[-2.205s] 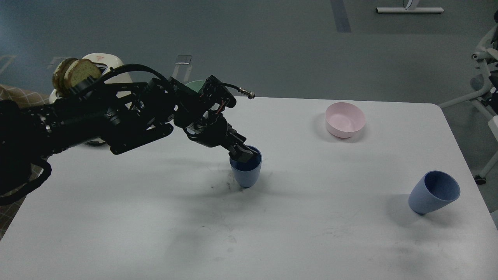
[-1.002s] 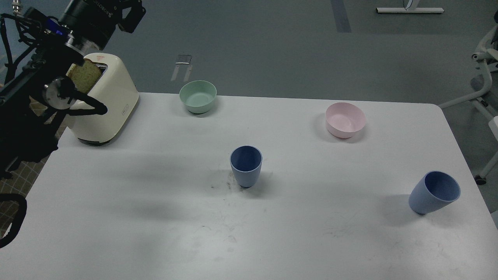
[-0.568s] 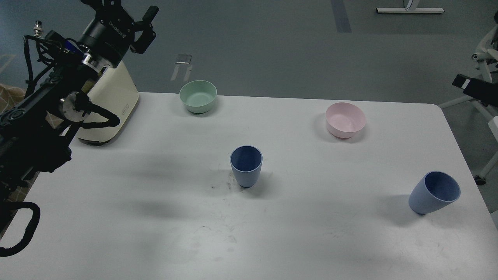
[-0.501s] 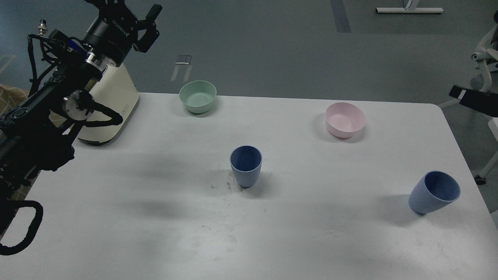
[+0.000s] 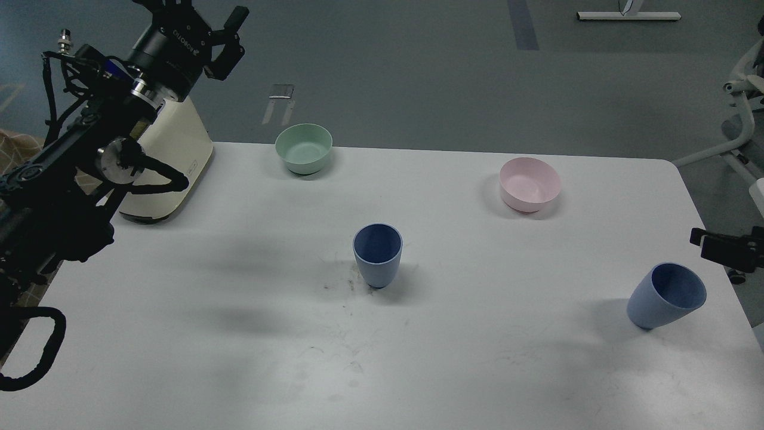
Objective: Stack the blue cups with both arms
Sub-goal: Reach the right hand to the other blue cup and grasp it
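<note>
One blue cup [image 5: 377,254] stands upright in the middle of the white table [image 5: 239,334], with nothing touching it. The second blue cup [image 5: 665,295] sits near the right edge, its mouth leaning towards the right. My left gripper [image 5: 197,12] is raised high at the upper left, above the toaster and far from both cups; its fingers are spread and empty, partly cut by the top edge. The dark tip of my right gripper [image 5: 722,248] comes in at the right edge, just above and beside the right cup, apart from it. Its fingers cannot be told apart.
A cream toaster [image 5: 173,158] stands at the back left, partly behind my left arm. A mint-green bowl [image 5: 303,148] sits at the back centre and a pink bowl [image 5: 530,183] at the back right. White chair legs [image 5: 740,137] stand beyond the right table edge.
My left gripper let go of the middle cup and swung up to the upper left. My right arm's tip came in from the right edge and dropped to just above the right cup.
</note>
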Controlling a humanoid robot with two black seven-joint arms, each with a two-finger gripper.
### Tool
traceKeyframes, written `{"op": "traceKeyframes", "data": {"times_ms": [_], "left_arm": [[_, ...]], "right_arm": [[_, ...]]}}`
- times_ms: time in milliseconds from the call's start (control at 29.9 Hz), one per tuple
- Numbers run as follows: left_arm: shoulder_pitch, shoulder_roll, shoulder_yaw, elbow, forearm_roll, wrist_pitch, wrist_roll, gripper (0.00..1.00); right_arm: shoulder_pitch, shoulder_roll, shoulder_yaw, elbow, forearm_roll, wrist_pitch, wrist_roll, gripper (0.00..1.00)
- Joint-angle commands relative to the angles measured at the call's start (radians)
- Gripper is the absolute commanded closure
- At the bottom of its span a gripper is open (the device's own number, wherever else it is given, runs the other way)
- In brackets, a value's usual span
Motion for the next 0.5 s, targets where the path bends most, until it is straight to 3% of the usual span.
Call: {"op": "traceKeyframes", "data": {"times_ms": [0,301,367,468], "left_arm": [[-0.002,-0.002,0.0,-0.001,0.001,0.0,0.0,0.03],[-0.002,-0.008,0.003,-0.004,-0.001,0.002,0.006,0.03],[-0.002,-0.01,0.003,-0.009,-0.001,0.002,0.006,0.03],[-0.002,-0.008,0.004,-0.014,-0.001,0.0,0.006,0.03]], "right_arm": [[-0.009,0.05,0.002,-0.004,-0.034,0.0,-0.005,0.0],[-0.015,0.147,-0.008,-0.005,-0.171,0.0,-0.018,0.02],[-0.016,0.154,-0.017,-0.005,-0.177,0.0,-0.049,0.03],[-0.018,0.16,-0.037,-0.007,-0.178,0.0,-0.06,0.03]]}}
